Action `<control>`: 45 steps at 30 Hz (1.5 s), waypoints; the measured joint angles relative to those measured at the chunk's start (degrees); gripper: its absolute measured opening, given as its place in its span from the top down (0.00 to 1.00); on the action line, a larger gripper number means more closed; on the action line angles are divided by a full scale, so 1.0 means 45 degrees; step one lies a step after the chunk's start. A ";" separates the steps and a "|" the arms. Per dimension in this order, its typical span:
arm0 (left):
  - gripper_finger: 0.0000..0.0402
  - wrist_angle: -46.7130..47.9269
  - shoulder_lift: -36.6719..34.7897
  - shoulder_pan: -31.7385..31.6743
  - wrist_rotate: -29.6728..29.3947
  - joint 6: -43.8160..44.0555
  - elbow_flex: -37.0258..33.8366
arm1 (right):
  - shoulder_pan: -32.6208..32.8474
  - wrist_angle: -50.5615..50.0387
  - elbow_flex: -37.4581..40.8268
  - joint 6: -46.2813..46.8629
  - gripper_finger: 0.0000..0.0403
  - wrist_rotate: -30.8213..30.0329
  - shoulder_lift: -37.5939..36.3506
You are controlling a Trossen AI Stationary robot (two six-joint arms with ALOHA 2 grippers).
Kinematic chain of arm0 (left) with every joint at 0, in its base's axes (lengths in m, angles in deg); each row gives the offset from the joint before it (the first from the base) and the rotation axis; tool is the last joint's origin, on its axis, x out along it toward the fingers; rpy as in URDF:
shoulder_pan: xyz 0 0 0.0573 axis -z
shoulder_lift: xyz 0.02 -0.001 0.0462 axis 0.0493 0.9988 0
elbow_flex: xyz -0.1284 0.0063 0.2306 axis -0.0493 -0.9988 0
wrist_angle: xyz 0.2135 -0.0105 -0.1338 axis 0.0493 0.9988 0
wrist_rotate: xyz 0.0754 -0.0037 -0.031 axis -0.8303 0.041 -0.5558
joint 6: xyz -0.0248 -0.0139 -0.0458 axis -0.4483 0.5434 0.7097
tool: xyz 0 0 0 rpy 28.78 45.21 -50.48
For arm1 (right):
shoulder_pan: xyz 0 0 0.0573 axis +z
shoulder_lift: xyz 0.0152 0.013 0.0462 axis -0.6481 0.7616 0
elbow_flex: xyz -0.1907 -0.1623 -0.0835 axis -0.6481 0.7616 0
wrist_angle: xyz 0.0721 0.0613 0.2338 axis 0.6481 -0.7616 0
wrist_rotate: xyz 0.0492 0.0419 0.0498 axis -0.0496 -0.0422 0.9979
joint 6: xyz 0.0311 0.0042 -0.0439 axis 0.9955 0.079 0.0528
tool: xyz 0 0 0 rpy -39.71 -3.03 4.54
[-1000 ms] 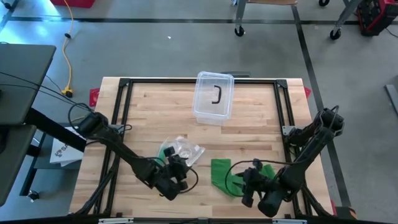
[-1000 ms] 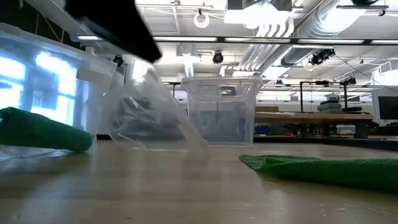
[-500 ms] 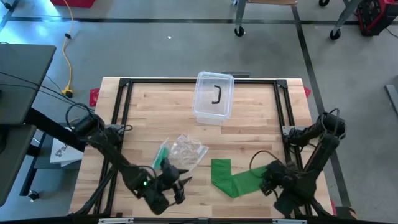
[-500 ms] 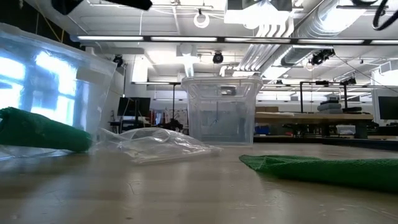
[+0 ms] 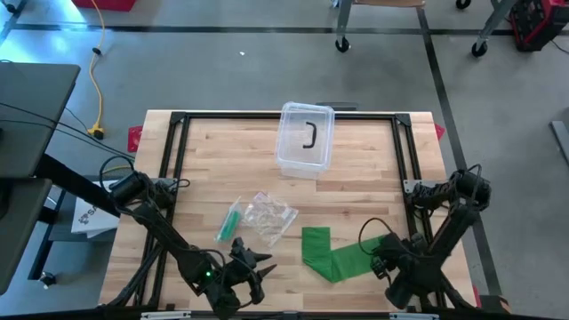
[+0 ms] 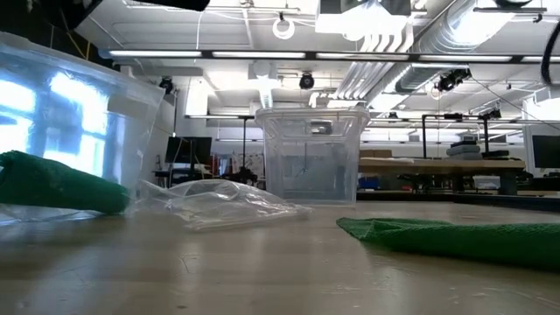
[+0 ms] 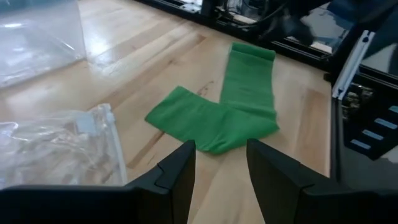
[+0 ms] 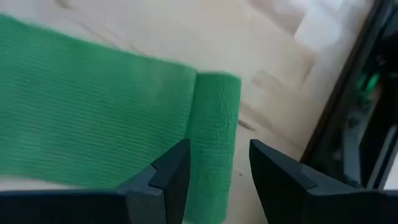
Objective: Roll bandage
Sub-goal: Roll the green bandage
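1. The green bandage (image 5: 333, 254) lay flat on the wooden table (image 5: 373, 169), folded into an L near the front edge, right of centre, with one flat end (image 8: 214, 143) nearest the right hand.
2. The left hand (image 5: 252, 264) hovered low over the front edge, left of the bandage. Its two dark fingers (image 7: 177, 177) stood spread with nothing between them, pointing toward the bandage's fold (image 7: 214, 121).
3. The right hand (image 5: 388, 267) sat at the front right of the table, just at the bandage's end. Its fingers (image 8: 168, 177) were parted, bare table and green cloth showing in the gap, gripping nothing.
4. A crumpled clear plastic bag (image 5: 267, 215) rested left of centre, with a small green roll (image 5: 230, 220) just beside it on its left.
5. A clear plastic bin (image 5: 305, 140) stood at the far middle of the table, well apart from both hands.
6. Bare wood lay open between the bin and the bandage, and across the right half toward the black frame rail (image 5: 411, 169) along that edge.
7. From table height, the bag (image 6: 214, 203) lay slumped in front of the bin (image 6: 311, 156), and the bandage (image 6: 455, 236) stretched low along the right.
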 joint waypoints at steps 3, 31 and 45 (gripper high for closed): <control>0.66 -0.0161 0.0000 0.0106 -0.0058 -0.0160 0.0000 | -0.0258 0.1332 0.1143 -0.0598 0.61 0.0570 -0.0215; 0.66 -0.2172 0.0000 -0.0052 -0.0063 -0.1902 0.0000 | -0.0825 0.3426 0.1616 -0.4039 0.89 -0.0997 -0.0335; 0.66 -0.7312 -0.0010 -0.0971 0.0236 -0.9250 0.0010 | -0.0819 0.1868 -0.0545 -0.6018 0.98 -0.2427 -0.0325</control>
